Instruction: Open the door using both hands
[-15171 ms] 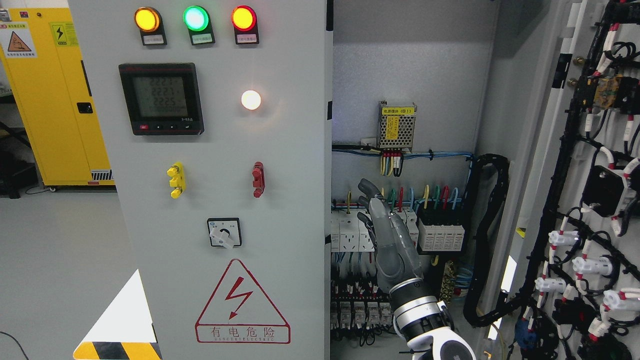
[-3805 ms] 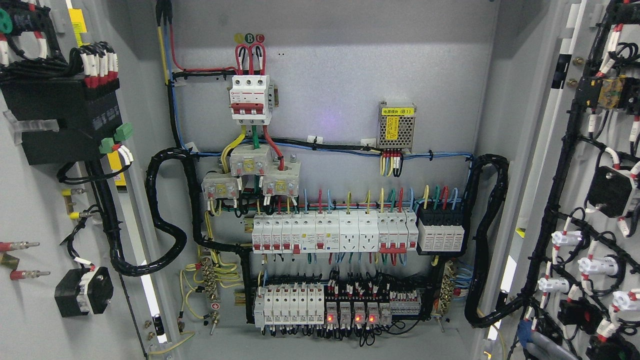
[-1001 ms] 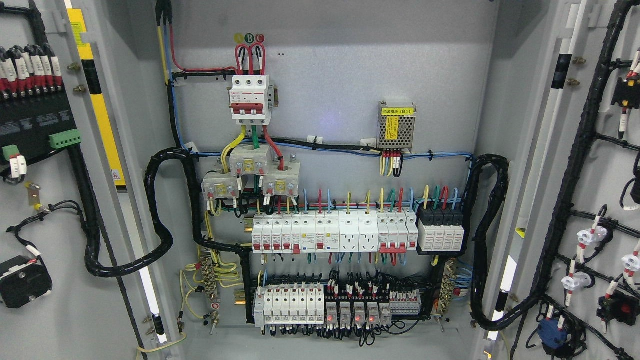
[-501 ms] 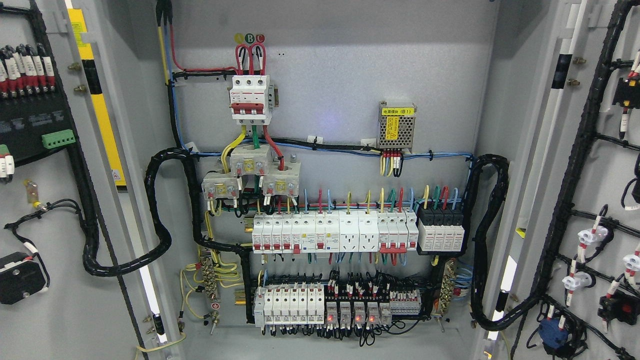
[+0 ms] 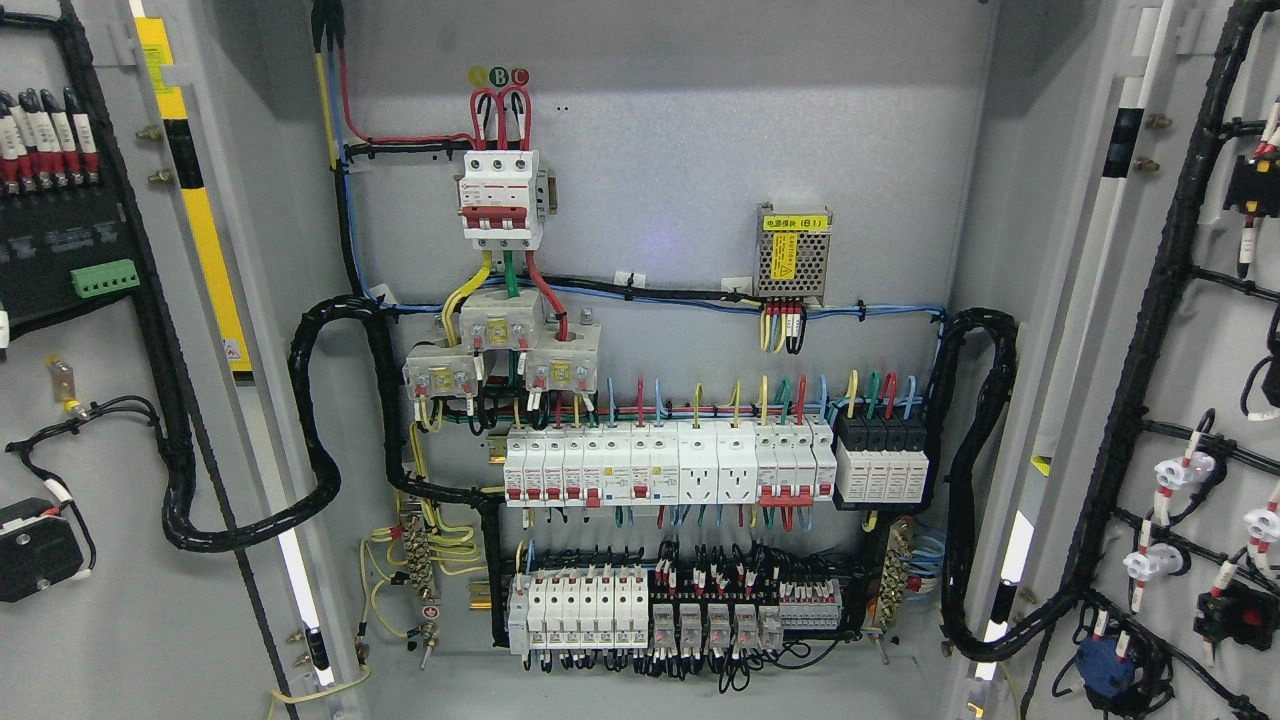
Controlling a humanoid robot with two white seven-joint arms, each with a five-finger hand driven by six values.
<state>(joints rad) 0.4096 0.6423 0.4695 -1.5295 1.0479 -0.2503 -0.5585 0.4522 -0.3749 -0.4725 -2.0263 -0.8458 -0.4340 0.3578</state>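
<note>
Doors on both sides of the cabinet stand swung wide, so the whole interior shows. The left door (image 5: 70, 400) fills the picture's left edge with its inner face toward the camera, carrying a black module with red-and-white ferrules near its top, a green terminal block (image 5: 104, 277) below that, and a black corrugated conduit (image 5: 300, 420) that loops from the door across the hinge gap into the cabinet's left side. A yellow-and-black strip (image 5: 205, 230) runs down the left frame edge. The right door (image 5: 1180, 400) fills the right edge, also showing its inner face, with a black wire harness running down it and white connectors near its lower part; a second black conduit (image 5: 985, 420) loops by the right hinge side.

On the back panel (image 5: 650, 120), a red-and-white three-pole breaker (image 5: 503, 198) sits near the upper left, a perforated power supply with a yellow label (image 5: 793, 252) toward the upper right, a row of white breakers and sockets (image 5: 668, 463) across the middle, and a lower row of small breakers and relays (image 5: 660, 612) near the bottom edge.

Neither robot hand nor arm appears, so whether either hand's fingers are spread or curled cannot be told.
</note>
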